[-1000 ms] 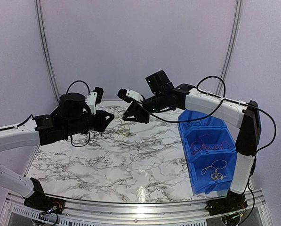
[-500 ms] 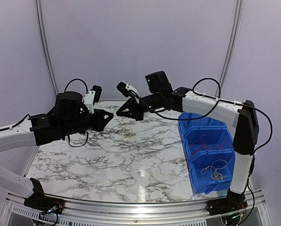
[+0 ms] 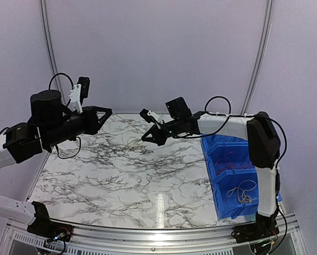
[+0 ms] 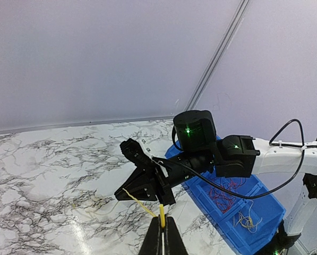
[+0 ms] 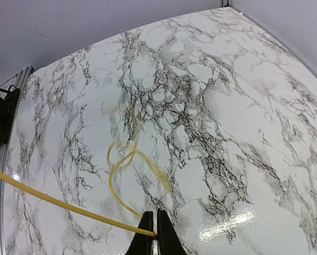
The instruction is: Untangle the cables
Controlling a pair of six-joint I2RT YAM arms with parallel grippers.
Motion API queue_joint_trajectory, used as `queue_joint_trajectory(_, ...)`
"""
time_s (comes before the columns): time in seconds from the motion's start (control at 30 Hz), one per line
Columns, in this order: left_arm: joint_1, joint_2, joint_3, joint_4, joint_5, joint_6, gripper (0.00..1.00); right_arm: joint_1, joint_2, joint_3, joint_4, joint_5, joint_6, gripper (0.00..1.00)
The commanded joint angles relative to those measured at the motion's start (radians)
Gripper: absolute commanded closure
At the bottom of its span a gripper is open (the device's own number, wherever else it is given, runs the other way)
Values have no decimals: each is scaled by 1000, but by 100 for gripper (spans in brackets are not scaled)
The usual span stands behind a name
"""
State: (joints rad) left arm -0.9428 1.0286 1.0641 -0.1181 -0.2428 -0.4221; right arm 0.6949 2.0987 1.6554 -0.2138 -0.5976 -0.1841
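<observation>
A thin yellow cable (image 4: pixel 142 203) runs taut in the air between my two grippers. In the left wrist view my left gripper (image 4: pixel 162 222) is shut on one end of it. In the right wrist view my right gripper (image 5: pixel 154 227) is shut on the same yellow cable (image 5: pixel 52 202), which runs off to the left; a loose loop of it (image 5: pixel 118 170) hangs blurred over the marble. From above, the left gripper (image 3: pixel 108 111) is raised at the left and the right gripper (image 3: pixel 146 138) is low over the back of the table. Other cables lie in the blue bins.
The marble table (image 3: pixel 121 175) fills the middle. At the right edge stands a row of blue bins (image 3: pixel 208 154), one holding red cables (image 3: pixel 230 162), the nearer one pale yellow cables (image 3: pixel 242 192). A curved frame and grey walls stand behind.
The right gripper has closed on the yellow cable and dropped lower. The left arm has lifted and pulled back left, drawing the cable out between the two grippers.
</observation>
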Motion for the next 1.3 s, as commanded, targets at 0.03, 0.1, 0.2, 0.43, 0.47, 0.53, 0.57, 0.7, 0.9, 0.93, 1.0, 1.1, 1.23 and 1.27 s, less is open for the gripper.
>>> queue_joint_trajectory(0.03, -5, -92, 49, -11, -81, 16, 100, -11, 53, 5, -22, 92, -36, 99)
queue_joint_trajectory(0.1, -5, -108, 57, -24, -96, 22, 100, -12, 66, 4, -28, 94, -46, 100)
queue_joint_trajectory(0.2, -5, -125, 68, -41, -108, 28, 100, -15, 64, -15, -22, 102, -61, 100)
queue_joint_trajectory(0.43, -5, -153, 114, -58, -123, 49, 100, -16, 86, -22, -40, 170, -99, 100)
queue_joint_trajectory(0.47, -5, -152, 121, -63, -124, 53, 100, -16, 96, -12, -54, 174, -106, 100)
queue_joint_trajectory(0.53, -5, -147, 129, -69, -129, 60, 100, -15, 114, 4, -79, 180, -118, 94)
queue_joint_trajectory(0.57, -5, -145, 128, -71, -131, 60, 100, -16, 121, 11, -91, 187, -123, 91)
queue_joint_trajectory(0.7, -5, -142, 97, -70, -146, 56, 100, -16, 127, 12, -108, 224, -143, 87)
queue_joint_trajectory(0.9, -5, -154, 22, -69, -168, 29, 100, -20, 105, -14, -120, 243, -175, 93)
queue_joint_trajectory(0.93, -5, -154, 11, -69, -170, 25, 100, -21, 89, -23, -121, 221, -183, 93)
queue_joint_trajectory(1.0, -5, -153, -4, -69, -170, 21, 100, -18, 53, -50, -109, 169, -189, 92)
queue_joint_trajectory(1.1, -5, -145, -20, -69, -163, 17, 100, -17, -10, -76, -97, 74, -178, 84)
queue_joint_trajectory(1.23, -5, -135, -41, -66, -151, 4, 100, -15, -112, -91, -105, -81, -172, 65)
queue_joint_trajectory(1.27, -5, -133, -49, -61, -149, 0, 100, -15, -140, -95, -104, -118, -169, 61)
